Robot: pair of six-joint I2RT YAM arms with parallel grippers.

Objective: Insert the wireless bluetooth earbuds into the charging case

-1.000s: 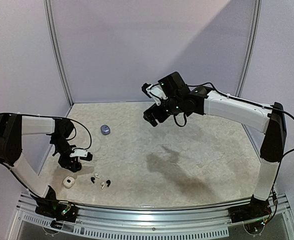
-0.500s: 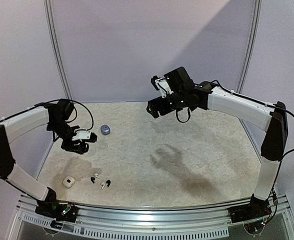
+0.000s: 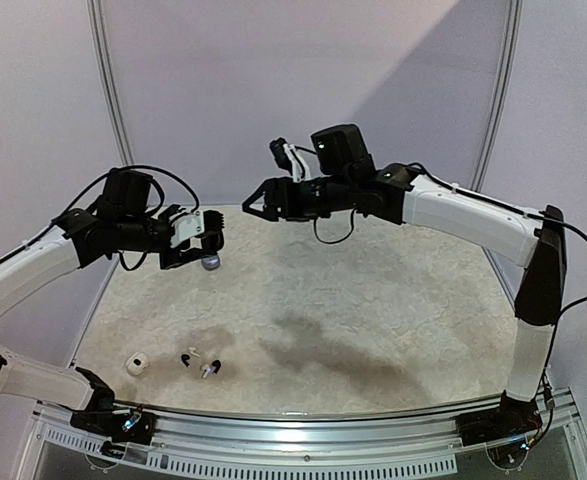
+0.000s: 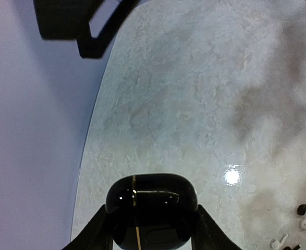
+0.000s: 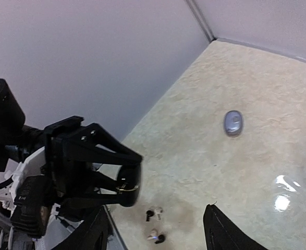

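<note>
The earbuds (image 3: 201,362) lie loose on the bench (image 3: 393,290) near its front left corner, beside a white case (image 3: 136,364). High above the bench the left jaws clench a glossy black charging case (image 4: 151,208). The right jaws, facing it in the air, stand parted, released.

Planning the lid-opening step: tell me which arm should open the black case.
Right. The left gripper is shut on the black case, held in the air, so it is busy. The right gripper is empty, jaws apart, and points toward the case from across, probably near enough to work the lid.
</note>
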